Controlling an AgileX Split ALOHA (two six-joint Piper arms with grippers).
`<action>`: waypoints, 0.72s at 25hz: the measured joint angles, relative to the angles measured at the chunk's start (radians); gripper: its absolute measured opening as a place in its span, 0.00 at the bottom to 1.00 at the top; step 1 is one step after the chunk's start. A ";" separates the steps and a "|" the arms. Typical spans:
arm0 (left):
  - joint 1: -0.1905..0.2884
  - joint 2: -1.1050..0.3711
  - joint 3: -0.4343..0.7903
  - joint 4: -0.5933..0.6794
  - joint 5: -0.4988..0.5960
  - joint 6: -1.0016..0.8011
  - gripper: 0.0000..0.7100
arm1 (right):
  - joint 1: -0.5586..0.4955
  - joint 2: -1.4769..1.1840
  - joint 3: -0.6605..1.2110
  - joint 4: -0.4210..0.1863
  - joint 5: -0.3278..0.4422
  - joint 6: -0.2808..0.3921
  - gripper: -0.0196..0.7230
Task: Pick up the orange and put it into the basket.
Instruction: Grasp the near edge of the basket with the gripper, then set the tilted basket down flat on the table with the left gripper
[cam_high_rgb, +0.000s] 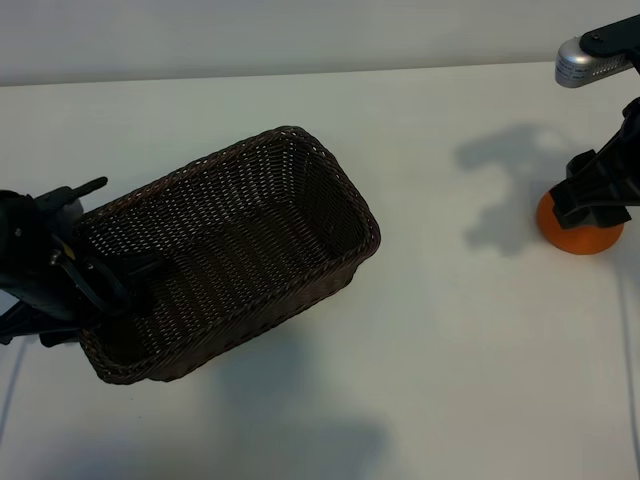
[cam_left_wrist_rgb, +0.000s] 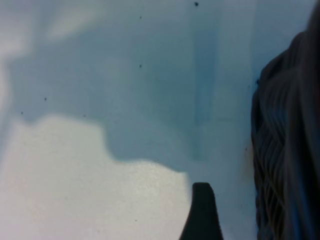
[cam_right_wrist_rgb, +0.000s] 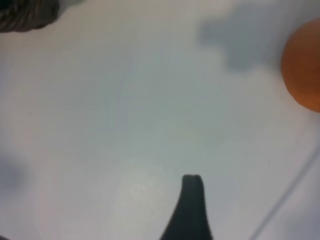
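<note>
The dark brown wicker basket (cam_high_rgb: 374, 238) lies slanted at the table's centre-left and has nothing in it. My left gripper (cam_high_rgb: 112, 285) is at its left end, open, with one finger (cam_left_wrist_rgb: 202, 212) over bare table beside the basket wall (cam_left_wrist_rgb: 285, 150). At the far right, the orange (cam_high_rgb: 580, 237) rests on the table. My right gripper (cam_high_rgb: 598, 205) hangs open well above the table, off to one side of it, and its dark fingers cover the fruit's top. In the right wrist view the orange (cam_right_wrist_rgb: 306, 65) sits at the picture's edge, off to one side of the single visible finger (cam_right_wrist_rgb: 192, 205), with nothing gripped.
The white table (cam_high_rgb: 450, 350) stretches wide between basket and orange. Its far edge meets a pale wall at the back. A silver part of the right arm (cam_high_rgb: 590, 60) juts out above the orange. A corner of the basket (cam_right_wrist_rgb: 25, 12) shows far off in the right wrist view.
</note>
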 joint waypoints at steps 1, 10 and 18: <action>0.000 0.000 0.000 0.000 0.000 0.003 0.79 | 0.000 0.000 0.000 0.000 0.000 0.000 0.83; 0.002 0.000 0.000 -0.011 -0.023 0.021 0.58 | 0.000 0.000 0.000 0.000 -0.001 0.000 0.83; 0.002 0.000 0.000 -0.013 -0.024 0.050 0.58 | 0.000 0.000 0.000 0.000 -0.001 0.000 0.83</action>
